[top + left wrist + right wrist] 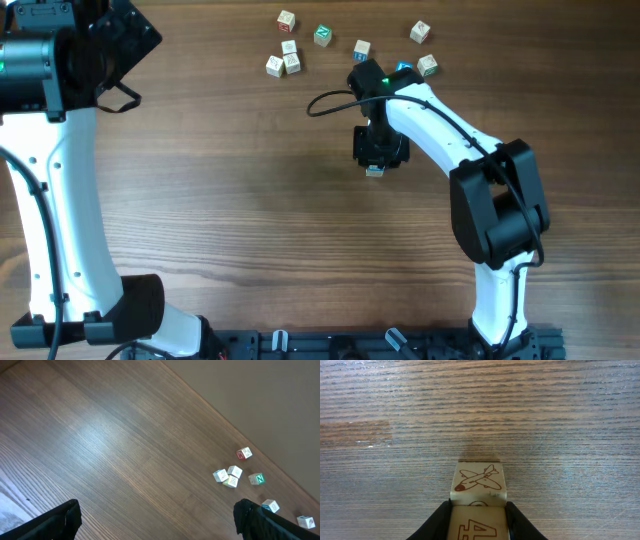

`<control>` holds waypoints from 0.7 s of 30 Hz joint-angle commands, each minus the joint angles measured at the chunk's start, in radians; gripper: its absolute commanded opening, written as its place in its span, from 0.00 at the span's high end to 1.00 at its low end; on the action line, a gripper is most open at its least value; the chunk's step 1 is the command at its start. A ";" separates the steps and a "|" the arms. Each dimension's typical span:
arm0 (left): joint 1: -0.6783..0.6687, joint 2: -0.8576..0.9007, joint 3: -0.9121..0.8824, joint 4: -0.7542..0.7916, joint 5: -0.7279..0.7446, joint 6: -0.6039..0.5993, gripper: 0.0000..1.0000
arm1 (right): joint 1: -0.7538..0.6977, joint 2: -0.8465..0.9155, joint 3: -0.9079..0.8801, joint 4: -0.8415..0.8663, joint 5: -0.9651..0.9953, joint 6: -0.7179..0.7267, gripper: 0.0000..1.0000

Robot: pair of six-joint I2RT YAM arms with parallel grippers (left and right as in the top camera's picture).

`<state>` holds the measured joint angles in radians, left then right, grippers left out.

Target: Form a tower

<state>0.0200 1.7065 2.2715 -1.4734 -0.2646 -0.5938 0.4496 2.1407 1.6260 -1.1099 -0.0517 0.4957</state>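
STEP: square up tower | TOWER: narrow stack of pale wooden printed cubes (479, 485), mid brown wooden table (220, 200) | RIGHT: right gripper (478, 509) narrow, clamping pale wooden cube numbered 4 (477, 527) | LEFT: left gripper (157, 520) wide, empty | METHOD: align edges flush, release gently, lift straight.

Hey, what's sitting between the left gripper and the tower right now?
Nothing. In the overhead view only bare table lies between the left gripper and the tower. The loose cubes sit farther back, off that line.
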 commanded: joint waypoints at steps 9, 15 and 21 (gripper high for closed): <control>0.005 -0.018 0.010 0.002 -0.016 -0.014 0.00 | 0.002 0.008 0.023 0.011 -0.005 -0.006 0.60; 0.005 -0.018 0.010 0.002 -0.016 -0.014 0.00 | 0.002 0.006 0.026 -0.021 -0.005 -0.006 0.45; 0.005 -0.018 0.010 0.002 -0.016 -0.014 0.00 | 0.002 -0.031 0.026 -0.032 -0.005 -0.005 0.47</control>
<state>0.0200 1.7065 2.2715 -1.4734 -0.2646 -0.5938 0.4496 2.1403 1.6260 -1.1400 -0.0521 0.4919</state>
